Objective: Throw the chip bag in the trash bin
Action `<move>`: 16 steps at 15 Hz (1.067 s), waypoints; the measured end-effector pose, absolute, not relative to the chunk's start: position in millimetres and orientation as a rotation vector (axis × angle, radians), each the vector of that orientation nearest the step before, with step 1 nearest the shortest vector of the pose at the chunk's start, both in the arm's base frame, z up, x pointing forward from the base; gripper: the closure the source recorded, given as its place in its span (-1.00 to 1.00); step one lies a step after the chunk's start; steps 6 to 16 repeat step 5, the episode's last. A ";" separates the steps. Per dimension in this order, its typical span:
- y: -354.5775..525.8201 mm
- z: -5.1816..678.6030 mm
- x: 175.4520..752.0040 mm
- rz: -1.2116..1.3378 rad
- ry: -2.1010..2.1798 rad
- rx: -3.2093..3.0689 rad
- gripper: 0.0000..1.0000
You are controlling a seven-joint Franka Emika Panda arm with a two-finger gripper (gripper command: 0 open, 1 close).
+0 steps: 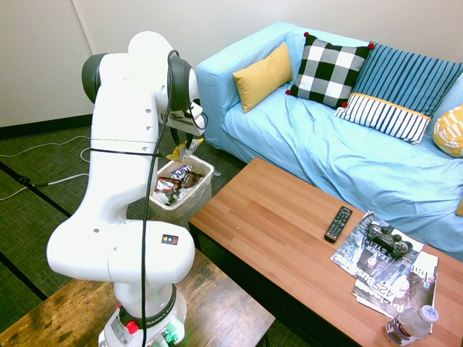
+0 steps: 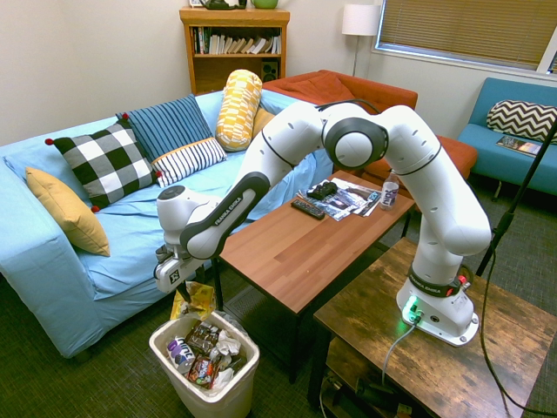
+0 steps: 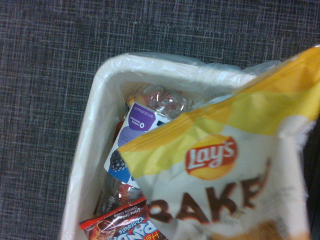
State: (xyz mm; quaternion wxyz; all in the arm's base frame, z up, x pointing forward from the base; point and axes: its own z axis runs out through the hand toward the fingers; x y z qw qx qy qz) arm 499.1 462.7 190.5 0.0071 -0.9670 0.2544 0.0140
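The chip bag (image 1: 183, 150) (image 2: 193, 301) is yellow foil with a red logo. It hangs just under my gripper (image 1: 189, 137) (image 2: 180, 280), directly above the trash bin. The frames do not show whether the bag is still gripped. The trash bin (image 1: 208, 175) (image 2: 211, 402) is small and white with a clear liner, and stands on the carpet between the sofa and the coffee table's end. In the wrist view the chip bag (image 3: 220, 165) fills the near side, with the bin's rim (image 3: 100, 100) and wrappers below it.
The bin holds dark candy wrappers (image 2: 202, 344) and a crushed clear bottle (image 3: 160, 102). The wooden coffee table (image 1: 275, 217) (image 2: 296, 244) stands close beside the bin, bearing a remote (image 1: 338, 223), magazines, a game controller and a water bottle. The blue sofa (image 1: 325, 144) is behind.
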 end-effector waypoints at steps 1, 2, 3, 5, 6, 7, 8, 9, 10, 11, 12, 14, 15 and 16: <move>462.1 190.6 499.9 0.042 0.797 -3.024 -1.00; 462.0 190.9 500.6 0.041 0.798 -3.024 -1.00; 462.1 190.5 500.9 0.041 0.799 -3.024 -1.00; 461.7 187.9 501.8 0.043 0.801 -3.026 -1.00; 461.7 187.9 501.8 0.043 0.801 -3.026 -1.00; 461.7 187.9 501.8 0.043 0.801 -3.026 -1.00; 461.7 187.9 501.8 0.043 0.801 -3.026 -1.00; 461.7 187.9 501.8 0.043 0.801 -3.026 -1.00; 461.7 187.9 501.8 0.043 0.801 -3.026 -1.00; 461.7 187.9 501.8 0.043 0.801 -3.026 -1.00; 461.7 187.9 501.8 0.043 0.801 -3.026 -1.00; 461.7 187.9 501.8 0.043 0.801 -3.026 -1.00; 461.7 187.9 501.8 0.043 0.801 -3.026 -1.00; 461.7 187.9 501.8 0.043 0.801 -3.026 -1.00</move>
